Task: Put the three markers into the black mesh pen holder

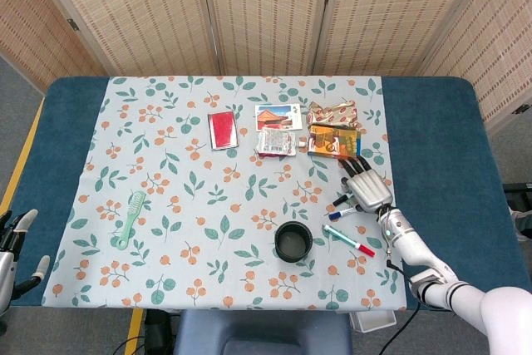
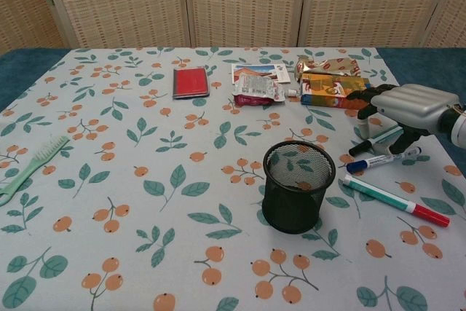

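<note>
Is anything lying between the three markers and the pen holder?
Nothing visible. The markers lie just right of the pen holder, with only bare tablecloth between. The right hand hovers over them.

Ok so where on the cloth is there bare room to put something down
Bare cloth lies between the green comb and the black mesh pen holder, and along the near edge in front of the holder. It is crowded at the far middle around the red wallet and snack packets, and by the right hand over the markers.

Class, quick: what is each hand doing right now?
Left hand: open, holding nothing.
Right hand: open above the markers, holding nothing.
</note>
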